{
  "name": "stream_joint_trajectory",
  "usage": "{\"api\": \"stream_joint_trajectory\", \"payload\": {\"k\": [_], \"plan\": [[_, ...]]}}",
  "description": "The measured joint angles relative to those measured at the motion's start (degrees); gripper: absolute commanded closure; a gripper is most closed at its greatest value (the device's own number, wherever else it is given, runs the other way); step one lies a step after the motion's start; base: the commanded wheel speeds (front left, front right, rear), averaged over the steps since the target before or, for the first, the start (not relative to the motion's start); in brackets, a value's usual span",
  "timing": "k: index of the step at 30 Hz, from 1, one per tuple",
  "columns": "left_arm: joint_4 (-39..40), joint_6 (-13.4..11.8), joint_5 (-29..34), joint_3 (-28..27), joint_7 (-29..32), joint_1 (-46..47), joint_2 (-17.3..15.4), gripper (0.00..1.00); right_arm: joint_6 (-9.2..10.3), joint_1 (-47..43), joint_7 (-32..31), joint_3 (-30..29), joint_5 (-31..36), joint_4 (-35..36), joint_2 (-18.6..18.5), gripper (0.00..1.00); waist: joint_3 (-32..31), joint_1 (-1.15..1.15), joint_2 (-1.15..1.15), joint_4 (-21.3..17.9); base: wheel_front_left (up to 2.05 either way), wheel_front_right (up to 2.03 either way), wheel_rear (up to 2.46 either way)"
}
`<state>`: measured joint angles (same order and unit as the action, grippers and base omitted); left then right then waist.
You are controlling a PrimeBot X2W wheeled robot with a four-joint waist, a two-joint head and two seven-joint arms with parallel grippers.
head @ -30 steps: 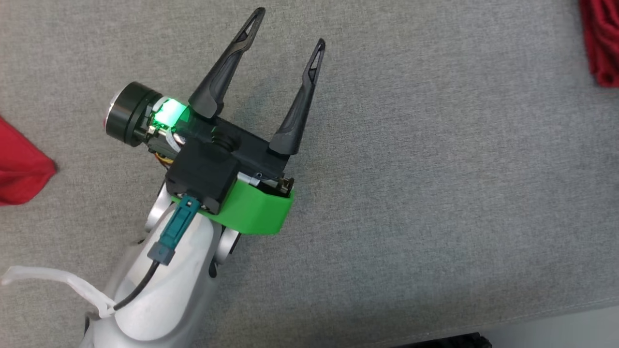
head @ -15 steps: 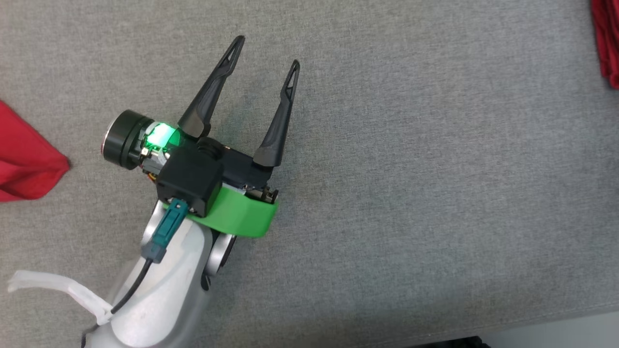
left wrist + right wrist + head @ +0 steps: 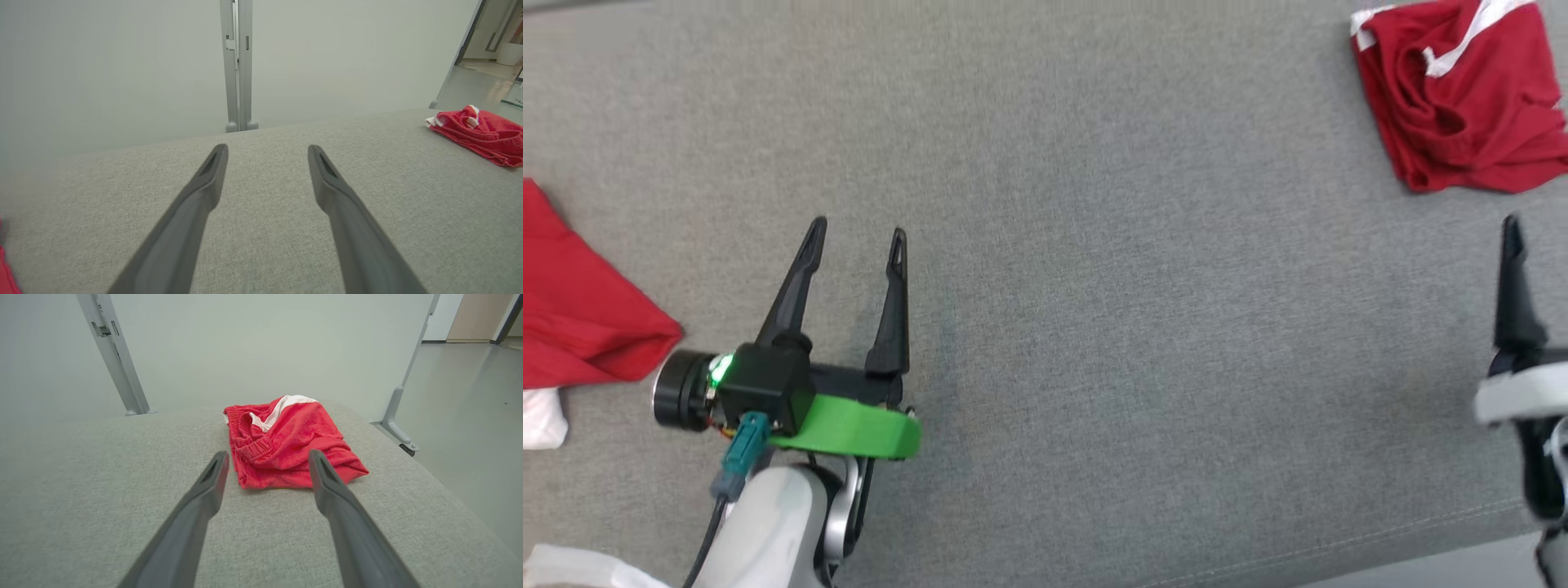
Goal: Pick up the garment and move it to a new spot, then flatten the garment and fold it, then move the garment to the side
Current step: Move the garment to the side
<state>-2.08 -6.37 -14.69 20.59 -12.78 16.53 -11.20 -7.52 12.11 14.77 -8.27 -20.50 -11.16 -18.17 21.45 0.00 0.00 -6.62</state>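
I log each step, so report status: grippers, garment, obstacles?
Left gripper open, empty. Right gripper open, aimed at crumpled red garment, not touching. Nothing between them. Another red cloth at far left.

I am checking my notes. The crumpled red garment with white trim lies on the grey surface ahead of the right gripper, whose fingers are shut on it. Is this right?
Not quite: the right gripper is open and holds nothing. The right wrist view shows its fingers spread, not closed on the crumpled red garment, which does lie on the grey surface ahead of it.
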Motion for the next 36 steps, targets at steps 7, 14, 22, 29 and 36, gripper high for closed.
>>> {"api": "stream_joint_trajectory", "payload": {"k": [7,14,22,29,36], "plan": [[-1.65,-1.79,-1.74,-2.44,-0.73,-5.03,-1.15,0.00,-0.01,-9.05,-3.27,3.25,3.50,10.34,7.86,0.00,-6.21,0.00,0.00,0.79,0.00,0.00,0.00],[-3.68,-2.91,-3.53,-5.15,-1.49,-9.85,-1.83,0.00,0.00,-14.05,-6.38,4.09,5.67,15.74,12.17,0.00,-10.87,0.00,0.00,3.80,0.00,0.00,0.00],[-6.52,-1.10,-5.80,-6.73,-1.98,-13.78,-3.11,0.00,0.00,-18.75,-10.51,4.25,7.80,18.85,13.74,0.00,-16.57,0.00,0.00,7.91,0.00,0.00,0.00],[-8.53,1.76,-5.90,-5.60,-2.00,-14.75,-4.09,0.00,0.00,-21.51,-13.30,3.79,9.10,20.41,14.18,0.00,-20.56,0.00,0.00,9.78,0.00,0.00,0.00],[-10.18,2.74,-5.36,-4.78,-2.21,-14.75,-3.99,0.00,0.00,-23.73,-15.27,2.52,9.64,22.18,14.52,0.00,-22.67,0.00,0.00,10.42,0.00,0.00,0.00]]}}
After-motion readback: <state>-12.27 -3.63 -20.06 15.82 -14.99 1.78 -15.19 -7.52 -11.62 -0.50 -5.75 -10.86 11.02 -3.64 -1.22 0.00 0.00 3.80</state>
